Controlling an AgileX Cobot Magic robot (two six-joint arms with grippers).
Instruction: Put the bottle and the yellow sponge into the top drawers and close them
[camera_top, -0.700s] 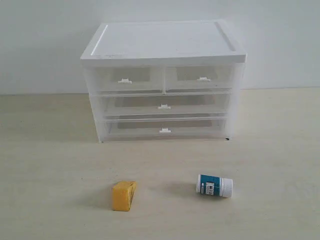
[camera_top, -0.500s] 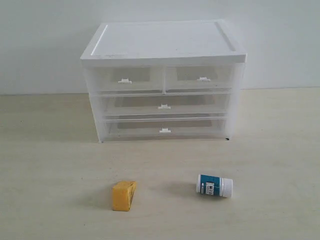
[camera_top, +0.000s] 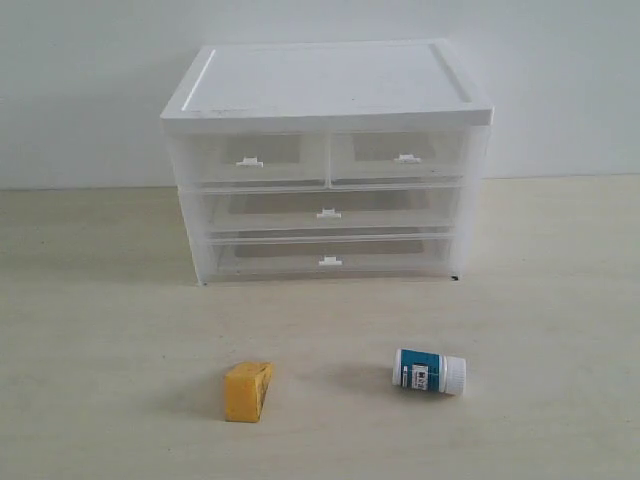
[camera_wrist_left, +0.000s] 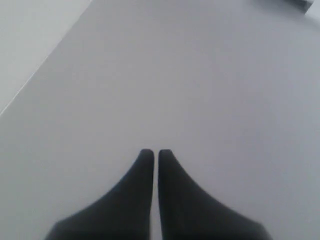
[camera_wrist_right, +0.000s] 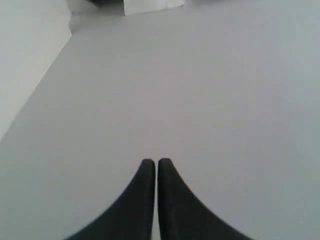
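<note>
The yellow sponge (camera_top: 247, 391) lies on the table in front of the cabinet, left of centre. To its right the bottle (camera_top: 429, 371) lies on its side, white cap pointing right. Both top drawers, left (camera_top: 252, 158) and right (camera_top: 400, 155), are pushed in, each with a white tab handle. Neither arm appears in the exterior view. My left gripper (camera_wrist_left: 155, 152) is shut over a plain grey surface with nothing between its fingers. My right gripper (camera_wrist_right: 155, 161) is likewise shut and empty over grey surface.
The white cabinet (camera_top: 325, 100) stands at the back of the table against a pale wall. Under the top drawers sit two full-width drawers (camera_top: 328, 212), both pushed in. Bare table (camera_top: 110, 330) surrounds the sponge and bottle.
</note>
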